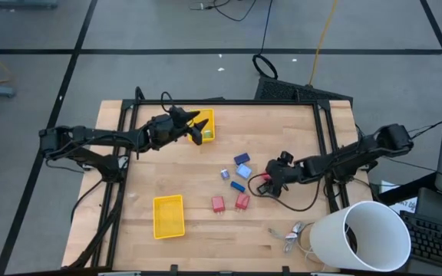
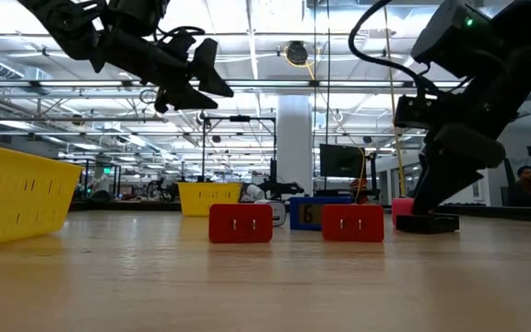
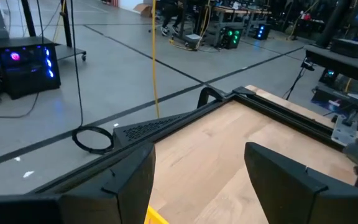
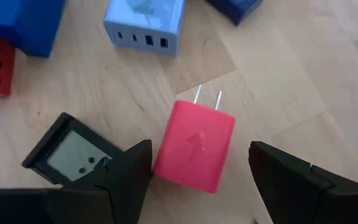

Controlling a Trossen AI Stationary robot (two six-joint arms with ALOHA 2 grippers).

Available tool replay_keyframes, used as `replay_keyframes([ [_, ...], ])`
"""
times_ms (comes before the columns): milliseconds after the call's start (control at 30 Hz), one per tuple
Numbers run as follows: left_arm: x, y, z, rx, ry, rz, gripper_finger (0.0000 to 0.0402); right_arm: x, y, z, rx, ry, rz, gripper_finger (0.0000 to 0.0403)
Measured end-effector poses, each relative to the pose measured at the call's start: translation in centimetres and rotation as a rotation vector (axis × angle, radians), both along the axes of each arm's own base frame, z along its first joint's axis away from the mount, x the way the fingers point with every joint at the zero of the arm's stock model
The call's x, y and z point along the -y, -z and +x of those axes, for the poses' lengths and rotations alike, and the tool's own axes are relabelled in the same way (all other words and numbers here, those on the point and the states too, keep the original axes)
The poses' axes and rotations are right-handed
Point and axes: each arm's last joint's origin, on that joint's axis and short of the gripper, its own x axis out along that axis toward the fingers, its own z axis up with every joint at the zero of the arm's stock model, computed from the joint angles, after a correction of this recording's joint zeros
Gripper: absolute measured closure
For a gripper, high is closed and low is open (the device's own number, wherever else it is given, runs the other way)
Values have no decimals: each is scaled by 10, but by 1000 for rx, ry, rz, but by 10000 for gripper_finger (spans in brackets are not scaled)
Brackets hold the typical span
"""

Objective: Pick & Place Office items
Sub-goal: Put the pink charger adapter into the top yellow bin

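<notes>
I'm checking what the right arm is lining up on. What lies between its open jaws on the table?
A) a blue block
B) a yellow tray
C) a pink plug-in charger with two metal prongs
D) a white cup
C: in the right wrist view the pink charger, prongs pointing away, lies on the wood between the right gripper's open jaws.

Hovering low with jaws spread, right gripper (image 4: 194, 177): pink charger (image 4: 194, 152) lying flat between the fingers, bare wood showing on both its flanks. Crowding the left finger, a black block (image 4: 73, 154) lying just beside it. Ahead, past the charger's prongs, a strip of clear wood, then a light-blue block (image 4: 143, 23) and a blue block (image 4: 23, 25) closing the way. Hanging raised and open above the far yellow tray (image 1: 206, 116), left gripper (image 1: 190, 126): open tabletop stretching ahead of its fingers to the table's black frame (image 3: 272, 106).
</notes>
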Motion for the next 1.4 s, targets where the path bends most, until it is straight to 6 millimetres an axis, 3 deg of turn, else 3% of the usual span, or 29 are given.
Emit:
replay_keyframes([
  [233, 0, 0, 0, 28, -7, -43, 151, -1, 3, 2, -18, -50, 15, 156],
  [700, 0, 0, 0, 30, -6, -46, 151, -2, 2, 4, -2, -77, 24, 240],
  [1000, 0, 0, 0, 29, -6, -46, 151, 1, 2, 4, -9, -97, -5, 237],
  [1400, 0, -2, 1, 74, 10, -68, 151, 29, 1, 9, -1, -70, -68, 241],
])
